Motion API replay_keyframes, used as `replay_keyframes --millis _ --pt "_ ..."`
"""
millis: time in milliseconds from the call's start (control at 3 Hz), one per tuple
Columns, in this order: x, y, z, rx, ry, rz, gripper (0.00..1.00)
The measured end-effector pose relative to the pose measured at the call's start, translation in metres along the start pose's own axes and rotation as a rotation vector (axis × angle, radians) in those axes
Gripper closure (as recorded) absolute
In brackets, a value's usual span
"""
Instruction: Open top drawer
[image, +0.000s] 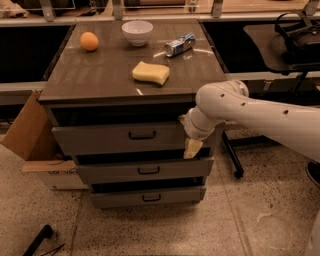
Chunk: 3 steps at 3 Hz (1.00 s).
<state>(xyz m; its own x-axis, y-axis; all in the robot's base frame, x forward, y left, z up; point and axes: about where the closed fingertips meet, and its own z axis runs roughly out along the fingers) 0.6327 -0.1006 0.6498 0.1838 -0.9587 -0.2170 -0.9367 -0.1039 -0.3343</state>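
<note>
The top drawer (100, 138) is the tallest grey front in the cabinet, with a small black bar handle (142, 135) at its centre. It sits slightly out from the cabinet, with a dark gap above it. My gripper (192, 148) hangs from the white arm in front of the drawer's right end, to the right of the handle and apart from it. A pale fingertip (191, 149) points down over the drawer's lower edge.
Two shallower drawers (145, 170) lie below. On the cabinet top (100, 75) are an orange (89, 41), a white bowl (137, 32), a tipped can (179, 45) and a yellow sponge (150, 73). A cardboard box (31, 140) stands at left; a chair (295, 40) at right.
</note>
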Motion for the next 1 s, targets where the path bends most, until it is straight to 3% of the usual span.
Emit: replay_keyframes --millis 667,1000 --pt "0.006 0.019 -0.023 0.019 0.004 0.0 0.71" --pt "0.006 0.025 -0.034 0.028 -0.01 0.003 1.0"
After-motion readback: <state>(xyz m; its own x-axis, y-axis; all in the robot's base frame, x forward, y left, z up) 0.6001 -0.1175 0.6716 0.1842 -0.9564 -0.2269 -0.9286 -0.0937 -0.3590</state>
